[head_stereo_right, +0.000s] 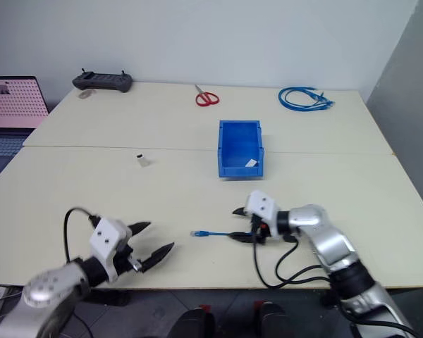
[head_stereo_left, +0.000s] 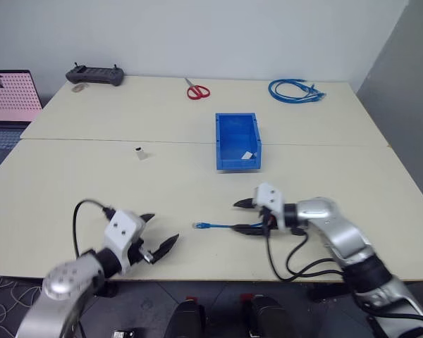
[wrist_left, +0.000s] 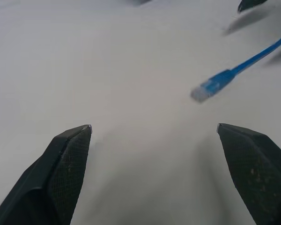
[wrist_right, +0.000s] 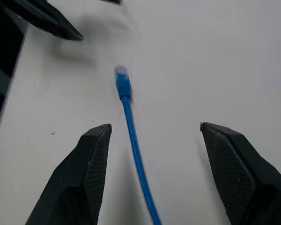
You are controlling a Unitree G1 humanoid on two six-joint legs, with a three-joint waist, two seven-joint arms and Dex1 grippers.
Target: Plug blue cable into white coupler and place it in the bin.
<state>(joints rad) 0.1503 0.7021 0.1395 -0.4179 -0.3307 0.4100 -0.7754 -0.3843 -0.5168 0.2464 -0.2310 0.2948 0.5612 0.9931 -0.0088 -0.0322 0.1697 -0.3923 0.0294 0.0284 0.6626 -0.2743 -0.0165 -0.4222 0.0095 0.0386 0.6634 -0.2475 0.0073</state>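
Left eye view gives me one pale surface (head_stereo_left: 92, 183) made of two tabletops pushed together, and I can read no brand, label or writing on anything on it. I count one bin (head_stereo_left: 220, 141), bright blue and open-topped, standing near the middle; inside it lies one small white slip or tag, too small for me to identify. One white coupler (head_stereo_left: 140, 152) stands alone well to the left of the bin, apart from everything else. One blue cable (head_stereo_left: 218, 226) lies flat near the front edge, its plug end pointing toward my left tool (head_stereo_left: 157, 240), with a clear gap between plug and tool. My left tool has its two black fingers spread wide and empty just above the surface. My right tool (wrist_right: 152, 133) also stands open; in the right wrist view the cable runs between its two fingers without either finger touching it. At the far edge I see one coil of blue cables (head_stereo_left: 295, 91), one pair of red-handled scissors (head_stereo_left: 197, 90) and one dark handheld controller (head_stereo_left: 94, 74). One laptop (head_stereo_left: 8, 105) with a pink screen sits at the far left.
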